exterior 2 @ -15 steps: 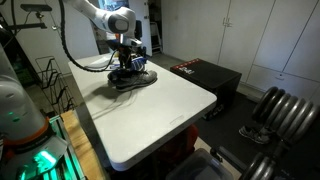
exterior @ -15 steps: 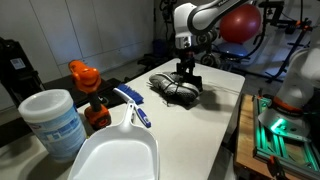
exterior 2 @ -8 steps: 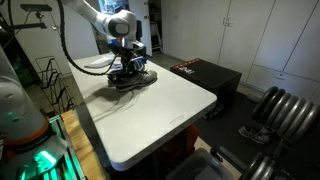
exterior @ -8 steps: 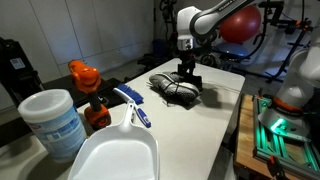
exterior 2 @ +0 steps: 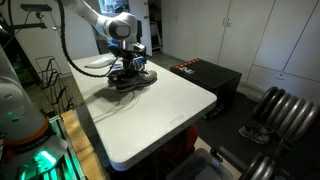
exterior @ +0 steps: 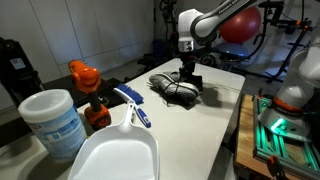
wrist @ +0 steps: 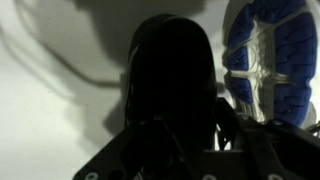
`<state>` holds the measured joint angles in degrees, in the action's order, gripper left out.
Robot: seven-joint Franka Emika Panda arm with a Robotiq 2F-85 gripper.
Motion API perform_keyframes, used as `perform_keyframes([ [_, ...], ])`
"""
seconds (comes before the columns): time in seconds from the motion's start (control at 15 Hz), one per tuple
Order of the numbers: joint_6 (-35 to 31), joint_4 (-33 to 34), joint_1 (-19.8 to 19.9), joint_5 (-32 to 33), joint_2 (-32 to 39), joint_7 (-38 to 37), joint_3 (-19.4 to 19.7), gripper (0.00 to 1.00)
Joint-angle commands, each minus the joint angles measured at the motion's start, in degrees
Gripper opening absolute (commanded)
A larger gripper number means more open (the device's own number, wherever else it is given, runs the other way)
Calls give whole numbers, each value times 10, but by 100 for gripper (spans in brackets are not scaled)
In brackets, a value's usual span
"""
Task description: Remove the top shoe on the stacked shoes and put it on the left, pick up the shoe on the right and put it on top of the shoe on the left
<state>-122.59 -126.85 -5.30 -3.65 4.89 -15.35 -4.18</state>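
Top shoe (exterior: 178, 84) beneath fingers (exterior: 187, 72); whether clenched, cannot tell. Pinch collar firmly, lift straight, leave bottom shoe (exterior: 166, 92) unmoved.

Dark, matt mesh cloth on the stacked sneakers (exterior: 175, 88), with dark lace cord. Rough, ribbed, rubbery-looking blue-and-white tread on a shoe sole (wrist: 265, 60) in the wrist view. Smooth, matt white surface (exterior 2: 150, 115). Smooth, slightly glossy white plastic dustpan (exterior: 112, 150) nearby.

A robotics lab or workshop, suggested by a white table (exterior 2: 165, 105), cables (exterior 2: 64, 45) hung behind its far corner, a green-lit electronics unit (exterior: 276, 128) placed beside one edge, a large red ball (exterior: 240, 24), plain white cabinet doors (exterior 2: 285, 40) lined along the wall
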Motion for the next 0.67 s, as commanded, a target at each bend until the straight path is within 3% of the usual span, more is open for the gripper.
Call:
perform_keyframes([
  [0.0,-15,-28,5,27,-16,6,7,11],
  [0.13,-12,-45,10,29,-35,7,12,1],
  [0.6,-14,-114,41,64,-97,-13,36,2],
])
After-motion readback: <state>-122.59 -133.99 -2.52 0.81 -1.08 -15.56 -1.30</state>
